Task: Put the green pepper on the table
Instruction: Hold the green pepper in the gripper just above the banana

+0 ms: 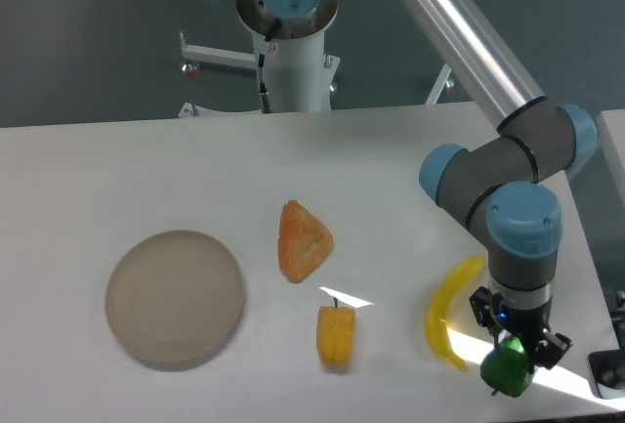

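Note:
The green pepper [506, 371] is a small glossy bright-green lump at the front right of the white table [146, 169], near its front edge. My gripper [512, 353] points down at a slant over it, and its dark fingers sit against the pepper's top and sides. I cannot tell whether the pepper's underside is touching the tabletop or above it. The fingers appear closed around the pepper.
A yellow banana [447, 311] lies just left of the gripper. A yellow-orange pepper [336, 334] stands at front centre, an orange wedge-shaped food item [303, 239] behind it, and a round beige-grey plate [175, 296] to the left. The table's right edge is close to the gripper.

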Robot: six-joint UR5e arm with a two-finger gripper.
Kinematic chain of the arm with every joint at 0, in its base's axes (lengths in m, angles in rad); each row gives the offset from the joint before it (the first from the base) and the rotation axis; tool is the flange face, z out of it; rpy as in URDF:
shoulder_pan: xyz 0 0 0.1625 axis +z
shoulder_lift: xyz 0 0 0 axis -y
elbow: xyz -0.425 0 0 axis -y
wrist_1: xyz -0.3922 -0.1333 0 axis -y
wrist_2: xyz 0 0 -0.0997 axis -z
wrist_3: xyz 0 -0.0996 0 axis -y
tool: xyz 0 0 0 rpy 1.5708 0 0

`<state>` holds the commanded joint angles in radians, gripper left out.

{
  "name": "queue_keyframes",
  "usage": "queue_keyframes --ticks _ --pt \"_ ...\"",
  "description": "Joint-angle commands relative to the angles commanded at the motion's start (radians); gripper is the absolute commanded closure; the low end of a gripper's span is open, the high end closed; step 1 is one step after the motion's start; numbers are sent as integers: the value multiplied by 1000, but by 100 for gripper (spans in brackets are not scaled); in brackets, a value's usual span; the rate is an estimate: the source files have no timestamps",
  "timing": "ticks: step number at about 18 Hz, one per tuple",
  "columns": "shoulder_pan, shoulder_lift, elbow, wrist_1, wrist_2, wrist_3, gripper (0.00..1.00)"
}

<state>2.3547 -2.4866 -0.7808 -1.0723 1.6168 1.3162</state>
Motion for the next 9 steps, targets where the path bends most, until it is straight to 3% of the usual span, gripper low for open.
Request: queue_keyframes --ticks 1,9 --pt "3 132 -140 -96 -18 -5 68" --pt "3 132 -141 -97 -18 -6 68"
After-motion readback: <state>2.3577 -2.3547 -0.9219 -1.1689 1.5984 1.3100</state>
